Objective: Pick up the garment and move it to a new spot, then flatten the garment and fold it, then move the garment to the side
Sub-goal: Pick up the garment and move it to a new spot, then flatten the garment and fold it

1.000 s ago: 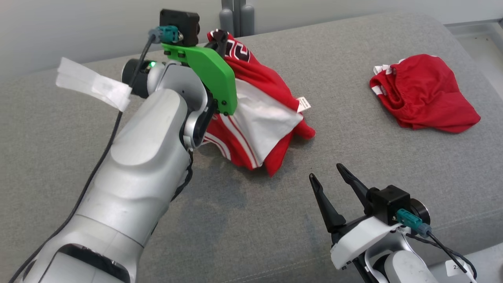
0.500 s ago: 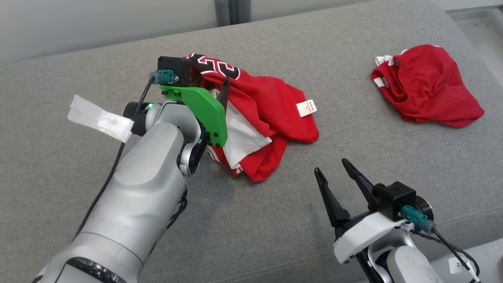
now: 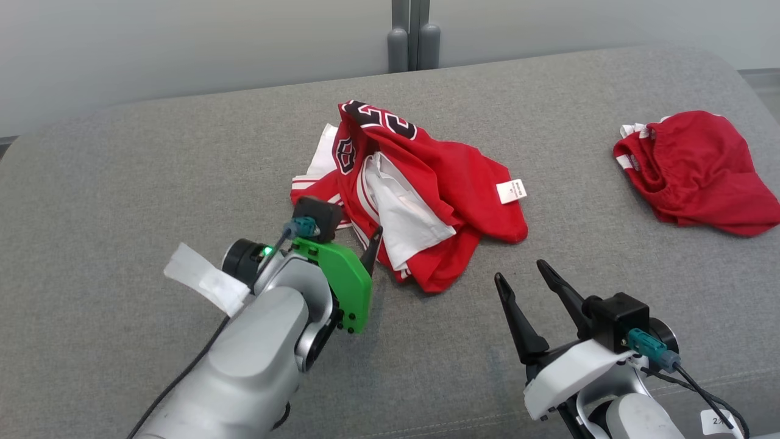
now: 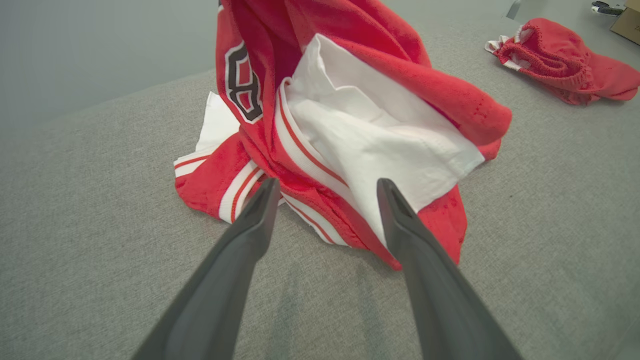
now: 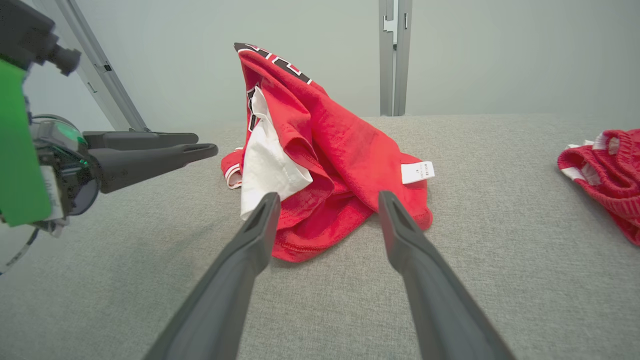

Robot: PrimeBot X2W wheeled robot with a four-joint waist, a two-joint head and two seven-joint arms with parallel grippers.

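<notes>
The left gripper [image 4: 328,184], clamped on the red jersey [image 3: 451,183] and holding it up a second before, had let go and drawn back, its long dark fingers now spread at the jersey's near edge. The jersey lay in a crumpled, peaked heap of red mesh with striped white trim, a white panel and a small white tag [image 3: 510,191], midway across the grey woven upholstered surface [image 3: 122,183]. The right gripper [image 3: 520,271] hung near it with fingers apart, and a second bunched red garment [image 3: 701,177] sat well off to the right.

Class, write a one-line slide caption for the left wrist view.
Open left gripper facing a crumpled red jersey on grey cushion.
</notes>
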